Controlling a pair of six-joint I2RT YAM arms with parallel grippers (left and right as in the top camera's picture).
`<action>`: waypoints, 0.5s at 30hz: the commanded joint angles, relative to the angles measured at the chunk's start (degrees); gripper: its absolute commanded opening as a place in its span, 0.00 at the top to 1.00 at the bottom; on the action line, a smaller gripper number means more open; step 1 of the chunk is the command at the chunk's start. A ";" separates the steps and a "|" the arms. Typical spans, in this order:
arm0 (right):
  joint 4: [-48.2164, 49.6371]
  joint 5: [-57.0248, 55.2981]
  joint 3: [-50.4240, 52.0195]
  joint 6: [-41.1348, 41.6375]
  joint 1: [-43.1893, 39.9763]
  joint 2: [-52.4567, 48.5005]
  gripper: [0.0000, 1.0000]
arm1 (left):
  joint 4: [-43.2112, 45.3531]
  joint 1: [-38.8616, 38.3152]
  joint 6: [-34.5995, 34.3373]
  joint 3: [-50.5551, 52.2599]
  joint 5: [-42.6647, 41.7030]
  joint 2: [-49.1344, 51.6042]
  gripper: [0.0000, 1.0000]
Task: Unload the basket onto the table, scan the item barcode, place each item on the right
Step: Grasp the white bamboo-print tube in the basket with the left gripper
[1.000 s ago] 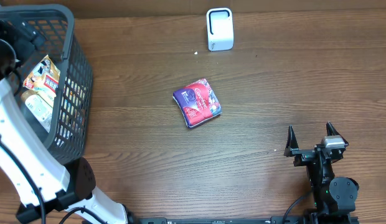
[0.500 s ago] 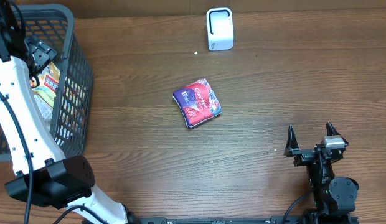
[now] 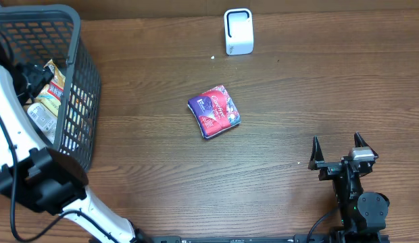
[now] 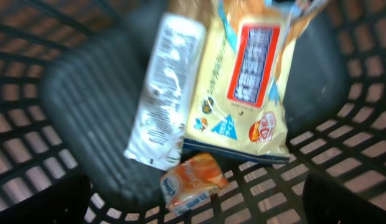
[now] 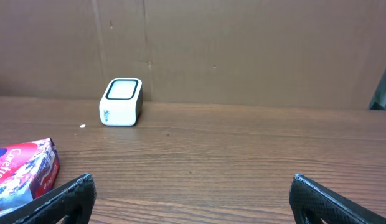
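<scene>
- Overhead: red-and-blue packet point(image 3: 215, 111) lies flat mid-table point(image 3: 297, 88), nothing touching it, well apart from both arms.
- White scanner point(image 3: 238, 31) stands at the far edge of the table, beyond the packet and apart from it.
- Dark mesh basket point(image 3: 84, 81) sits at the left end. The white left arm reaches into it, with the left gripper point(image 3: 30, 73) above the snack packs. Its jaws can't be made out from this view.
- Right gripper point(image 3: 338, 147) is near the right front of the table with fingers spread, holding nothing.
- Left wrist (blurry): looks straight down into the basket point(image 4: 75, 112). Left gripper point(image 4: 196, 190) jaws are spread wide, with dark fingers point(image 4: 348, 199) at the bottom corners of the frame, nothing between them, hanging above the contents.
- On the basket floor: yellow bag point(image 4: 249, 81) with a red-framed label, white pouch point(image 4: 165, 93) lying along its left side and touching it, small orange packet point(image 4: 193, 180) just below both.
- Right wrist: right gripper point(image 5: 193, 199) jaws are wide apart and empty, fingertips point(image 5: 62, 199) well above the table point(image 5: 243, 149).
- Scanner point(image 5: 121, 101) is upright at the far left, close to the cardboard wall point(image 5: 243, 50). The red-and-blue packet point(image 5: 22, 171) is at the left edge, partly cut off, just beside the left fingertip.
</scene>
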State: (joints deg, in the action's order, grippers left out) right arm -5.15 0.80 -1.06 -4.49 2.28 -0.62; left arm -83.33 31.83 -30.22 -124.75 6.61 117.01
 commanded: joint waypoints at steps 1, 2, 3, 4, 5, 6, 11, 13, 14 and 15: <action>0.28 -0.57 0.59 -0.04 -0.09 0.46 0.00 | -0.07 -0.79 1.44 0.59 -1.92 6.64 0.02; 0.28 -0.57 0.59 -0.07 -0.11 0.46 0.00 | 0.17 -0.79 1.46 0.59 -1.90 7.65 0.04; 0.28 -0.57 0.59 -0.04 -0.11 0.46 0.00 | 0.44 -0.79 1.27 0.59 -1.49 8.98 0.05; 0.31 -0.57 0.59 -0.07 -0.11 0.46 0.00 | 0.74 -0.79 1.16 0.59 -1.01 10.05 0.06; 0.31 -0.57 0.59 -0.04 -0.11 0.46 0.00 | 1.11 -0.79 0.63 0.59 0.13 11.21 0.06; 0.31 -0.57 0.59 -0.04 -0.11 0.46 0.00 | 1.38 -0.79 0.22 0.59 1.60 12.09 0.06; 0.28 -0.57 0.59 -0.04 -0.11 0.46 0.00 | 1.55 -0.72 -4.66 0.61 10.86 15.04 0.05; 0.31 -0.57 0.59 -0.04 -0.11 0.46 0.00 | 2.43 -0.72 -6.25 0.63 12.26 15.82 0.04; 0.28 -0.57 0.59 -0.07 -0.11 0.46 0.00 | 3.06 -0.72 -6.25 0.66 12.13 16.26 0.04; 0.31 -0.57 0.59 -0.04 -0.09 0.46 0.00 | 3.48 -0.72 -6.21 0.66 11.80 16.59 0.05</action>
State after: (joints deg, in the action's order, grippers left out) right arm -5.19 0.80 -1.06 -4.49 2.28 -0.62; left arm -80.90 31.16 -33.56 -124.09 15.14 131.46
